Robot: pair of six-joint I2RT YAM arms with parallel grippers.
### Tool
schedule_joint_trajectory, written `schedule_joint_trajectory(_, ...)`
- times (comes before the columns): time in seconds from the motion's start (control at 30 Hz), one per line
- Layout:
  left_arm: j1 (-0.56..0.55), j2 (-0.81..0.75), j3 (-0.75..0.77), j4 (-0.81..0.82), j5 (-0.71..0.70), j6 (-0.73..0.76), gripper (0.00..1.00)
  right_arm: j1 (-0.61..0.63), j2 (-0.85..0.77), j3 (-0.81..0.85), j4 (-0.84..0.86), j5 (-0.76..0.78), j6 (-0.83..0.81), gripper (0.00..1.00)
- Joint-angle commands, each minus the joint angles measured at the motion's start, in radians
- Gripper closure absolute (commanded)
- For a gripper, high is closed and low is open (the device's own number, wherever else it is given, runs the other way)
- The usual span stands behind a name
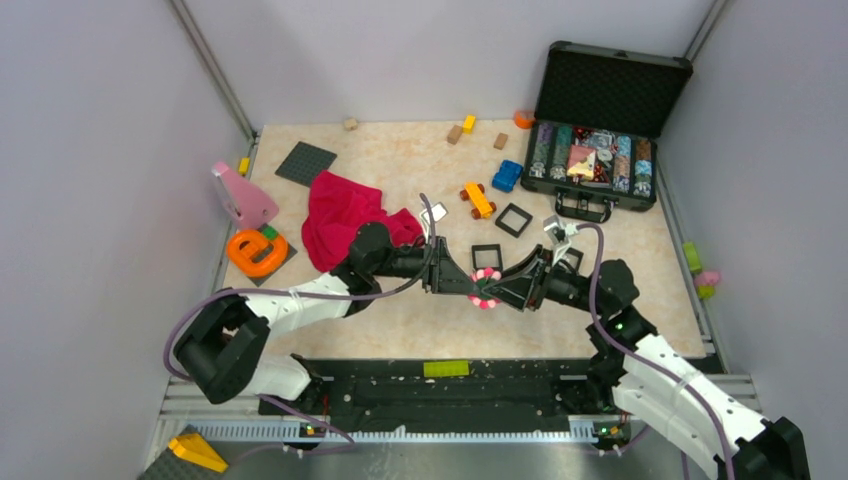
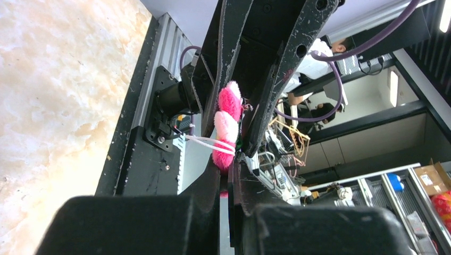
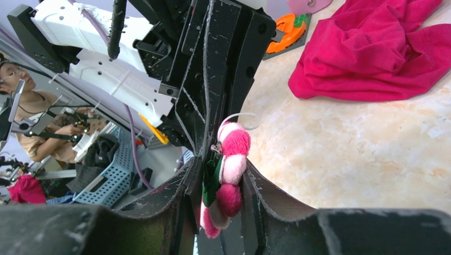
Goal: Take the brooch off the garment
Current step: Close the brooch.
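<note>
Squeezing the brooch point(image 3: 233, 159) between the two fingers of the right end effector point(image 3: 223, 166), low in the middle of the right wrist view, one black finger on each side of the fluffy pink and white petals. Gripped for real, by the look of it, not just touched. Meeting it from the other way with the left end effector point(image 2: 230, 178), fingers pressed tight together with no gap, tip right at the edge of the brooch. Cannot tell whether a pin or a bit of the back is nipped there: too dark and too close. Held up in the air, a little below the centre of the top view, over bare bench point(image 1: 400, 320), not lying on anything.

Looking outward: red garment point(image 1: 345, 222) in a crumpled heap, up and to the left of the middle in the top view, well apart from the brooch and not touched by either end effector. No thread or cloth seen joining the two. Further out, an orange ring toy point(image 1: 257, 252) by the left edge, some small blocks point(image 1: 455, 133), black square frames point(image 1: 513, 220), and an open black case point(image 1: 612, 100) at the upper right, none of it touched.

So, most likely, main job done: brooch off the garment. Left to do, probably: let go with one end effector and set the brooch down on the bench, away from the cloth.
</note>
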Motion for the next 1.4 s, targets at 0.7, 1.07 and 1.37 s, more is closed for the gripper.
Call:
schedule_joint_trajectory(0.7,-0.01,-0.014,0.016,0.044,-0.043,0.03,1.0,-0.006,-0.119,0.05,-0.115,-0.004,-0.06,0.42)
schedule_joint_trajectory(1.07,0.012,-0.021,0.002,0.092,-0.035,-0.01,1.0,-0.006,-0.168,0.005,-0.107,-0.035,-0.061,0.65)
schedule_joint_trajectory(1.37,0.011,-0.026,-0.002,0.094,-0.039,-0.009,0.77,-0.006,-0.115,0.007,-0.079,-0.048,-0.042,0.87)
